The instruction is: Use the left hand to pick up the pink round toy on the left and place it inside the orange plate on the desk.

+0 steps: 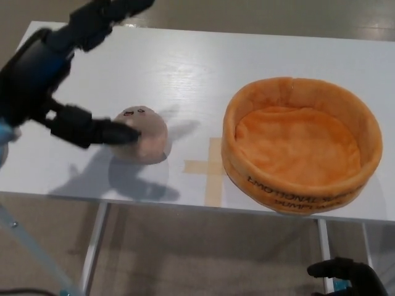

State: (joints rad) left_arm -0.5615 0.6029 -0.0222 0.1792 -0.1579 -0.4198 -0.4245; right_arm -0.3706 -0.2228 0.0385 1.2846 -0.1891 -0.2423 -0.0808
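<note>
Over the pink round toy [143, 132], left hand [46, 74] hung with fingers spread wide to straddle it; orange plate [300, 145] sat empty, well apart.

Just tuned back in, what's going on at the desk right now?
The left robot hand is raised over the pink round toy, fingers spread and open, one finger in front of the toy's left side. No grip is visible yet; the toy sits on the white desk. The orange plate to its right is empty. The right robot hand hangs low, below the desk edge.
</note>
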